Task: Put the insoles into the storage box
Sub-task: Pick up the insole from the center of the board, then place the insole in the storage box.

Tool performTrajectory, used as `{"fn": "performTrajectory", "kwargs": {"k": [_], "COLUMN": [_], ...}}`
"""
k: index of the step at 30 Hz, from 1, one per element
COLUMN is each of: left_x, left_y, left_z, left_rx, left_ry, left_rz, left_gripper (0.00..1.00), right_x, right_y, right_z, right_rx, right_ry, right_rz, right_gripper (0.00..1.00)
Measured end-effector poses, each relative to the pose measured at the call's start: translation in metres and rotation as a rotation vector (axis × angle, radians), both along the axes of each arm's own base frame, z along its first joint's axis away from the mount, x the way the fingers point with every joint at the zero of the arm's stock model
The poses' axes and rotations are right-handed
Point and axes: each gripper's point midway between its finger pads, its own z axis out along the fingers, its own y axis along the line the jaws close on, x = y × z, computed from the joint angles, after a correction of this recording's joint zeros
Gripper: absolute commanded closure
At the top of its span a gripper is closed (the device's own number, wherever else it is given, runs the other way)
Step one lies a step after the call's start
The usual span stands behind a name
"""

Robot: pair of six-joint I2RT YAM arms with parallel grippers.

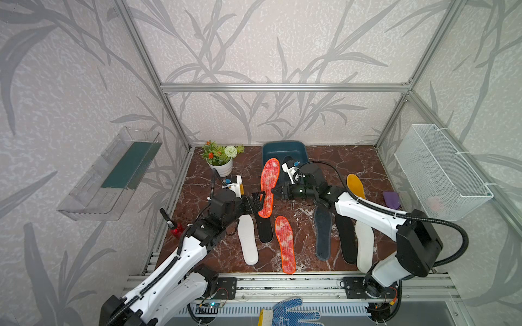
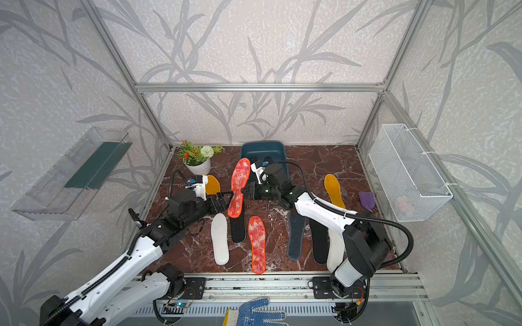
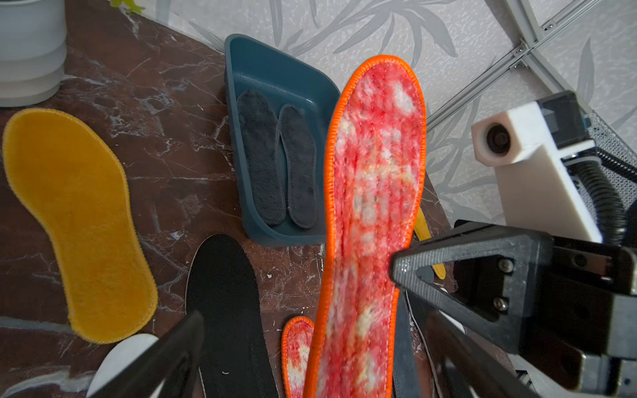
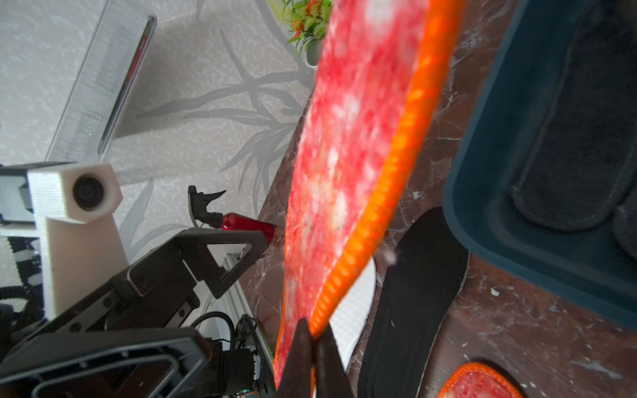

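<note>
A mottled red-orange insole (image 1: 269,186) (image 3: 372,206) hangs in the air just in front of the teal storage box (image 1: 282,145) (image 3: 241,62). My right gripper (image 1: 275,192) (image 4: 314,330) is shut on its orange edge. My left gripper (image 1: 260,201) (image 3: 317,344) stands open, its fingers apart on either side of the insole without touching it. Two dark grey felt insoles (image 3: 262,155) lie in the box. On the table lie another red-orange insole (image 1: 285,244), white ones (image 1: 247,240), black ones (image 1: 264,228), a dark grey one (image 1: 323,231) and yellow ones (image 1: 356,186) (image 3: 76,213).
A potted plant (image 1: 221,161) stands back left and a red spray bottle (image 1: 175,227) at the left edge. A purple item (image 1: 391,197) lies at the right. A wire basket (image 1: 440,169) and a clear shelf (image 1: 113,175) hang on the side walls. A blue-dotted glove (image 1: 291,313) lies in front.
</note>
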Motion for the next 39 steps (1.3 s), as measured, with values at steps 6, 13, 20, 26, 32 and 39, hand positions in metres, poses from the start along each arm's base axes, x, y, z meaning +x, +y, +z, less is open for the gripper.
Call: {"fn": "performTrajectory", "kwargs": {"k": [6, 13, 20, 26, 32, 39], "left_x": [-0.007, -0.029, -0.054, -0.066, -0.067, -0.067], "left_y": [0.018, 0.056, 0.089, 0.104, 0.107, 0.108], "left_z": [0.02, 0.039, 0.031, 0.019, 0.011, 0.011], "left_rx": [0.044, 0.096, 0.129, 0.151, 0.166, 0.169], "left_ry": [-0.054, -0.13, -0.131, -0.106, -0.082, -0.083], "left_rz": [0.052, 0.165, 0.265, 0.307, 0.322, 0.327], "left_gripper": [0.01, 0.01, 0.01, 0.01, 0.01, 0.01], "right_x": [0.022, 0.063, 0.099, 0.129, 0.154, 0.178], "right_y": [-0.033, -0.065, -0.046, -0.029, -0.016, -0.005], "right_z": [-0.002, 0.02, 0.014, -0.019, -0.04, -0.059], "right_rx": [-0.046, -0.129, -0.21, -0.275, -0.312, -0.344], "right_ry": [0.015, -0.018, -0.037, 0.019, 0.042, 0.052], "right_rz": [-0.07, -0.109, -0.015, 0.036, 0.061, 0.078], "right_gripper": [1.0, 1.0, 1.0, 1.0, 1.0, 1.0]}}
